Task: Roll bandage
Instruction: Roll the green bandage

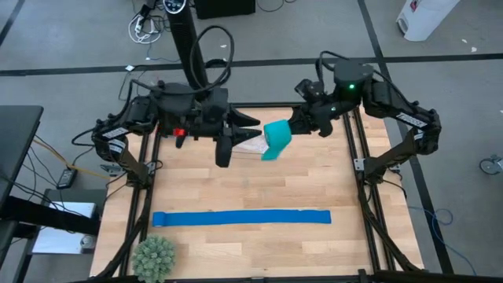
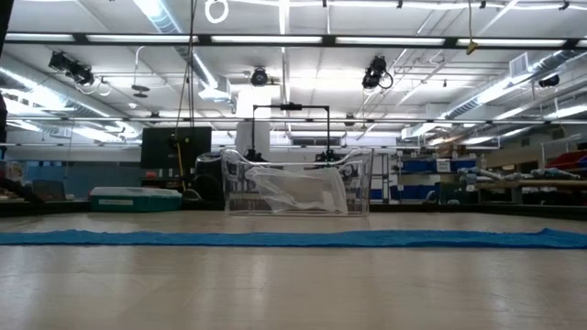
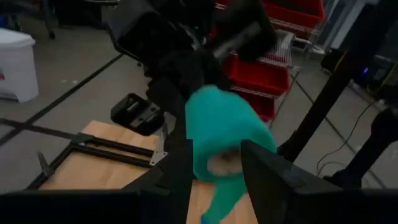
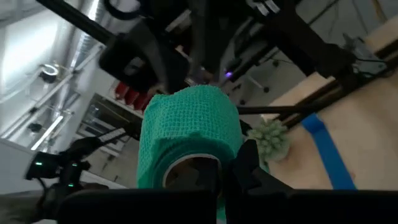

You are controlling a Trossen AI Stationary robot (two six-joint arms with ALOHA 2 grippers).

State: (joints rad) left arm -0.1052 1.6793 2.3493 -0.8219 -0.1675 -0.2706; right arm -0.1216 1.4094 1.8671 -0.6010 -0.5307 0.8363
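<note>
We see the bandage as a teal roll held up above the table's far edge, about mid-width, with a short loose tail hanging from it. The right gripper reaches in from the far right corner and is clamped on the roll; in its wrist view the roll sits right at its fingers, hollow core facing the camera. The left gripper comes from the far left side and points at the roll from the other side; in its wrist view its two fingers are spread apart with the roll between and just beyond them. We can't tell if they touch it.

A clear plastic bag or box lies on the table near the far edge, just under the left gripper; in the low view it shows as a clear container behind the strip. A blue strip lies flat and straight across the table nearer the front edge, well apart from the roll. A spiky green ball sits at the front left corner.
</note>
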